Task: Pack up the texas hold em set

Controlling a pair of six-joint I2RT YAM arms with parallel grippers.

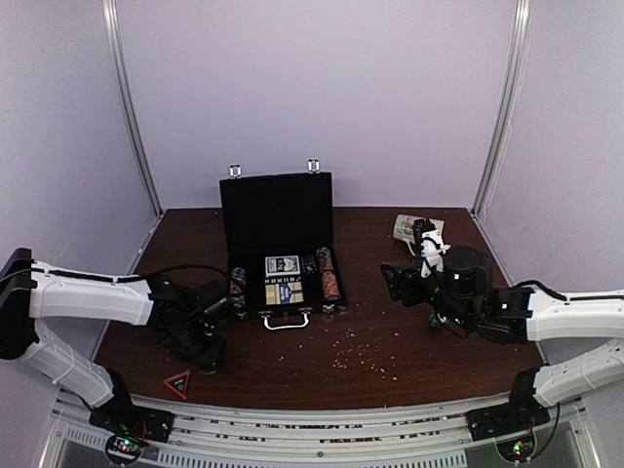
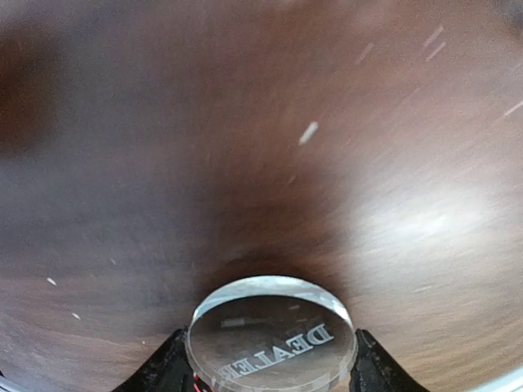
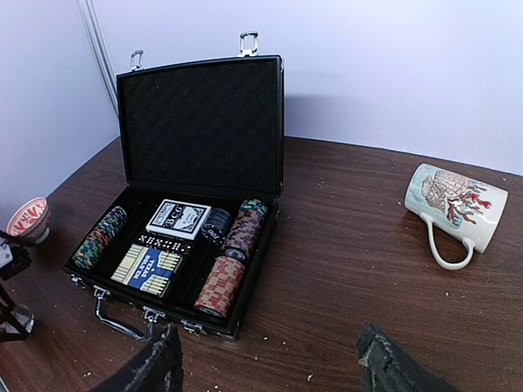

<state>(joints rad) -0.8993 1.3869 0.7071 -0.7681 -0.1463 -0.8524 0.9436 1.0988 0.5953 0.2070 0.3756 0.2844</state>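
Dark brown wooden tabletop (image 1: 390,336) under lilac walls (image 1: 322,88), strewn with crumbs (image 1: 356,356); my left gripper (image 2: 271,369) sits toward its 8 o'clock, fingers pressed against either side of the clear round disc engraved DEALER (image 2: 270,331); the black hard briefcase with silver corners (image 3: 263,253) stands open mid-table, at 2 o'clock from that hand, long axis running 9 to 3, its lid (image 3: 200,122) upright along the 12 o'clock edge; so I judge the way in is over the 6 o'clock handle (image 3: 122,318), and my left arm is nearer; striped chip stacks (image 3: 233,245) and boxed card decks (image 3: 177,219) fill most wells; my right gripper (image 3: 270,367) hangs spread and empty at the case's 3 o'clock, bare wood between.
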